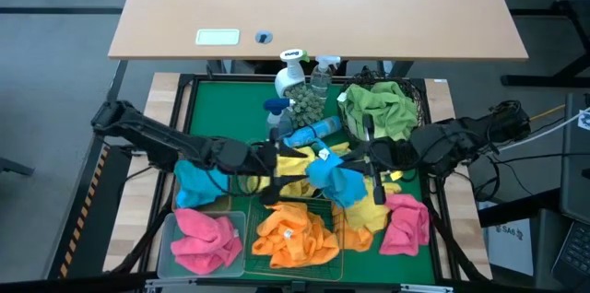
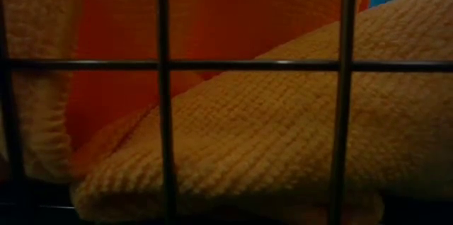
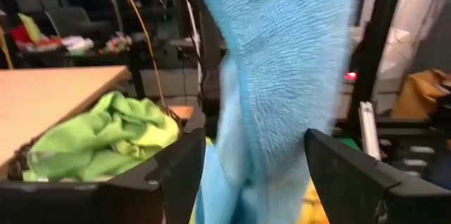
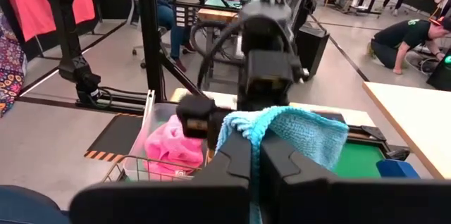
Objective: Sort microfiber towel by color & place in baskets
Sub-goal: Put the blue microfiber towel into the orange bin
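Green towels (image 1: pixel 378 109) fill the round black mesh basket (image 1: pixel 419 99) near the table's far right corner. Pink towels (image 1: pixel 203 242) lie in the clear bin (image 1: pixel 166 247) at the near left corner, orange towels (image 1: pixel 295 233) in the green wire basket (image 1: pixel 318 203) at the near edge. Over the table's middle, the right gripper (image 4: pixel 255 160) is clamped on a blue towel (image 1: pixel 336 181). The left gripper (image 3: pixel 254 175) stands part open, the same cloth hanging between its fingers (image 3: pixel 352 175). The low view shows only orange cloth behind wire bars. The right wrist view shows a person (image 4: pixel 409 34) crouched on the floor beyond.
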Action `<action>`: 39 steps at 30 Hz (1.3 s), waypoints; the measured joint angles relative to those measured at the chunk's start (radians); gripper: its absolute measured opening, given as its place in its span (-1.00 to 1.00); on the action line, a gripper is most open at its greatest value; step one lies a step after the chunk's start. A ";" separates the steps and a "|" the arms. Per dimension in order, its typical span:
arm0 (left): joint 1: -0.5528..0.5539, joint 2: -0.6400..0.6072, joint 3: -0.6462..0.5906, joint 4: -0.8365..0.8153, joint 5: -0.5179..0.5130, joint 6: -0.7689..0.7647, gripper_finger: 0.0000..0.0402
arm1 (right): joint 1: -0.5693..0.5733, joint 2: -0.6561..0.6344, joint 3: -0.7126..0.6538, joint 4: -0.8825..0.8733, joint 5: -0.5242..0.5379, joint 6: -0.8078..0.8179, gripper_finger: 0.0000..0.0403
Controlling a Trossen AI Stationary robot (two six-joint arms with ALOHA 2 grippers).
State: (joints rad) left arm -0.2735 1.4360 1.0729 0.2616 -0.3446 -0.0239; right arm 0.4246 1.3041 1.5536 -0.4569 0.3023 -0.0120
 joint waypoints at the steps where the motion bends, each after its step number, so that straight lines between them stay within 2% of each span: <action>1: 0.005 0.020 0.000 0.037 -0.001 0.011 0.18 | 0.000 0.000 0.000 0.000 0.000 0.000 -0.99; 4: 0.019 0.076 0.000 0.135 0.022 0.018 0.18 | 0.000 0.000 0.000 0.000 0.000 0.000 -0.99; 9: 0.034 0.158 0.000 0.269 0.151 0.018 0.18 | 0.000 0.000 0.000 0.001 0.002 -0.001 -1.00; 16: 0.048 0.228 0.000 0.415 0.156 0.018 0.14 | 0.000 0.008 0.000 0.039 0.045 -0.043 -1.00; 21: 0.058 0.229 0.000 0.427 0.156 0.031 -0.15 | 0.000 0.008 0.000 0.039 0.054 -0.048 -1.00; 30: 0.060 0.229 0.000 0.439 0.157 0.034 -0.92 | 0.000 0.008 0.000 0.028 0.053 -0.041 -0.92; 35: 0.060 0.229 0.000 0.435 0.156 0.034 -0.96 | 0.000 0.008 0.000 0.027 0.053 -0.039 -0.78; 39: 0.060 0.229 0.000 0.435 0.156 0.034 -0.98 | 0.000 0.005 0.000 0.002 0.055 0.009 -0.58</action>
State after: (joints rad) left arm -0.2134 1.6646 1.0729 0.6963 -0.1886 0.0101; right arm 0.4248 1.3089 1.5532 -0.4551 0.3569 -0.0035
